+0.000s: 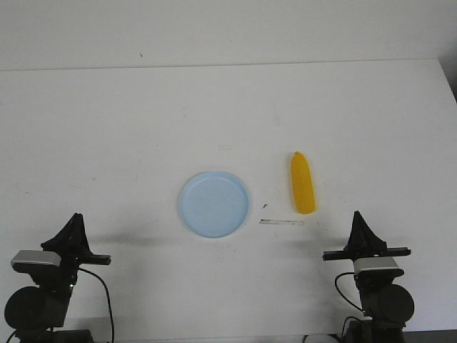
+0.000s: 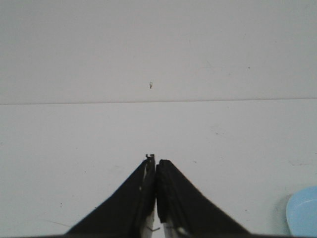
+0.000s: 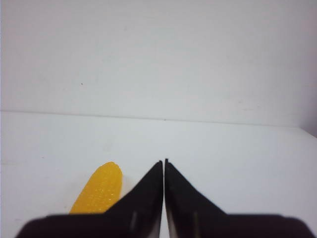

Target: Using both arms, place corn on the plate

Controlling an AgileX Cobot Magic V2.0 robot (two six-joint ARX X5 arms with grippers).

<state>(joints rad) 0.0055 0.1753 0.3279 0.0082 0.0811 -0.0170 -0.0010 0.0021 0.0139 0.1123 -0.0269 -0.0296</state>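
The yellow corn lies on the white table, to the right of the pale blue plate, with a gap between them. The corn's tip also shows in the right wrist view, beside my right gripper. The plate's edge shows in the left wrist view. My left gripper is shut and empty at the near left, well short of the plate; its closed tips show in the left wrist view. My right gripper is shut and empty at the near right, nearer than the corn.
A thin clear strip lies on the table between plate and corn, with a small dark speck beside it. The table's far edge meets a white wall. Both arm bases sit at the near edge.
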